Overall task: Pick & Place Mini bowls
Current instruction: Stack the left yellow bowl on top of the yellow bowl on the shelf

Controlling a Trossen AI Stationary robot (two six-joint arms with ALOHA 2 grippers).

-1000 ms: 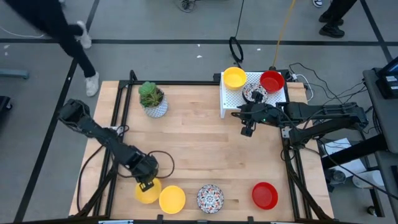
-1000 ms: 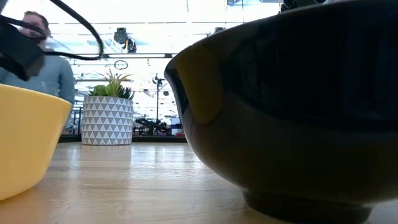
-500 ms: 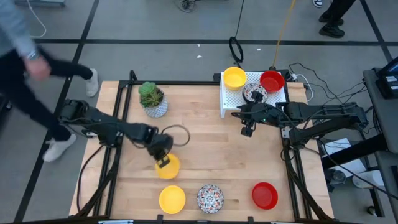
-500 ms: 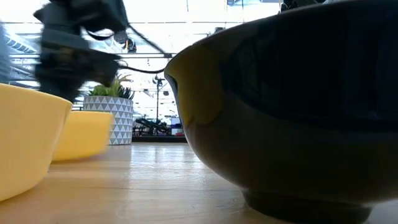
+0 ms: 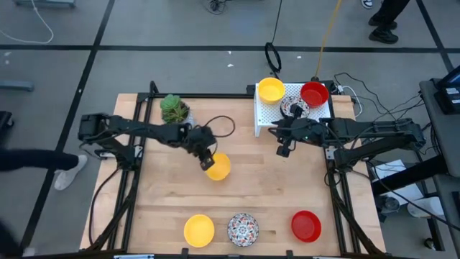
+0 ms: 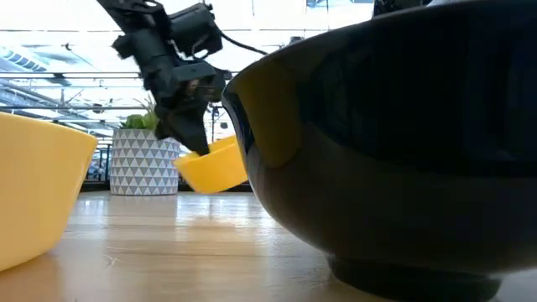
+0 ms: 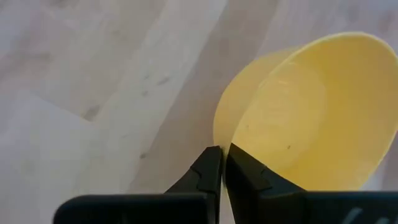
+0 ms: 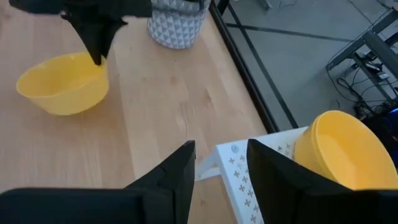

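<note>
1. Left gripper [image 5: 209, 162] is clamping the rim of a yellow bowl [image 5: 218, 166], jaws pinched nearly shut on the thin wall. Over the last second it has been carrying that bowl from the near-left edge, beside the other yellow bowl [image 5: 198, 229], out to mid-surface.
2. In the low view the carried bowl is hanging tilted, clear of the wood, so it is mid-transfer and not placed yet.
3. Likely heading for the white rack [image 5: 263, 115] at the far right, which is already holding a yellow bowl [image 5: 271, 90], a red bowl [image 5: 314, 93] and a patterned bowl [image 5: 293, 108].
4. Right gripper [image 5: 285, 150] is waiting at the rack's near edge, jaws apart, holding nothing.
5. Remaining along the near edge: the other yellow bowl, a patterned bowl [image 5: 243, 229] and a red bowl [image 5: 306, 225]. Judging by that, roughly half the job is done.
6. Surface [image 5: 251, 183] is light wood; a plant pot [image 5: 175, 115] is sitting at the far left.
7. Room: grey floor, cables behind the rack, and a person's legs showing at the left edge, where a person has been walking past the left side.
</note>
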